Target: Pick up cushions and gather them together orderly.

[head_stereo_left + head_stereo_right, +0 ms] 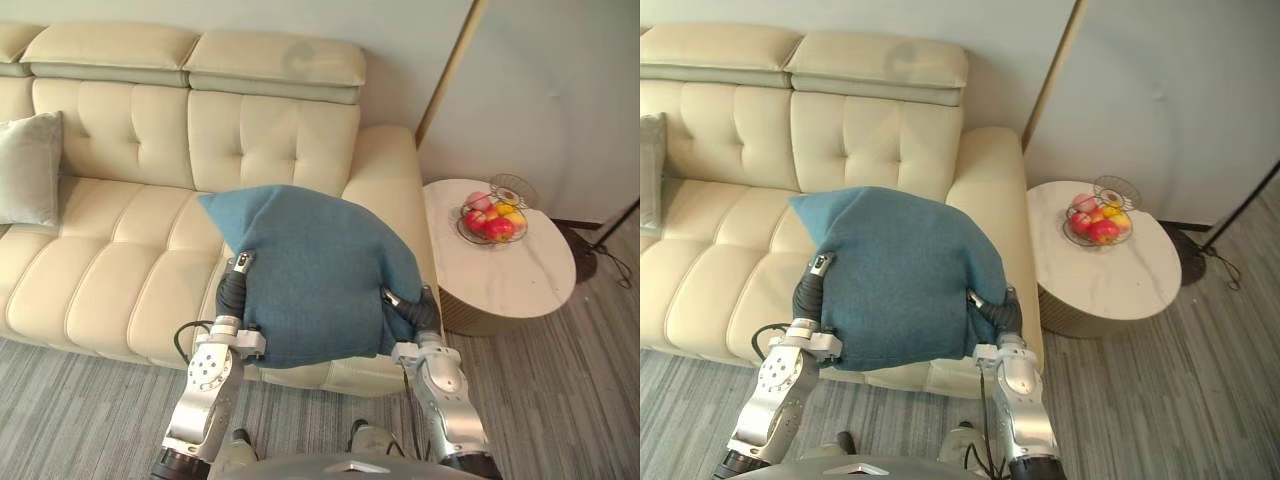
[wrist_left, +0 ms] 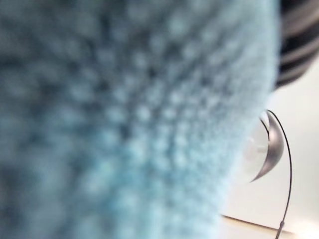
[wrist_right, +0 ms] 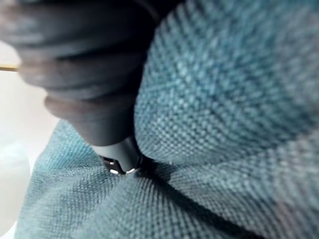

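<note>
While you hold the load up over the seat, take the cream sofa (image 1: 120,250) as your widest reference; it runs from the far left to its right armrest. Next in size, the blue cushion (image 1: 315,270) hangs over the sofa's right-hand seat near the front edge, squeezed between both hands, with one corner poking up to the left. Right of the armrest stands a round pale surface (image 1: 500,275). At the left end of the sofa a grey cushion (image 1: 30,165) leans on the backrest. That looks like the gathering spot, and it is well apart from what you carry. A wire fruit bowl (image 1: 492,220) sits on the round surface, toward its far side. Smallest, the left hand (image 1: 236,285) presses the cushion's left flank and the right hand (image 1: 415,312) its right flank. Each is sunk into the fabric, so you cannot tell whether either is clamped on cloth or only pushing flat.

That is the risk, as I judge it: if this is just a two-sided squeeze, easing one arm during the carry leftward would let the soft cushion slump and slip down to the floor. It also hides the seat beneath it from you — set it down blind and it may land crooked or topple the grey one.
</note>
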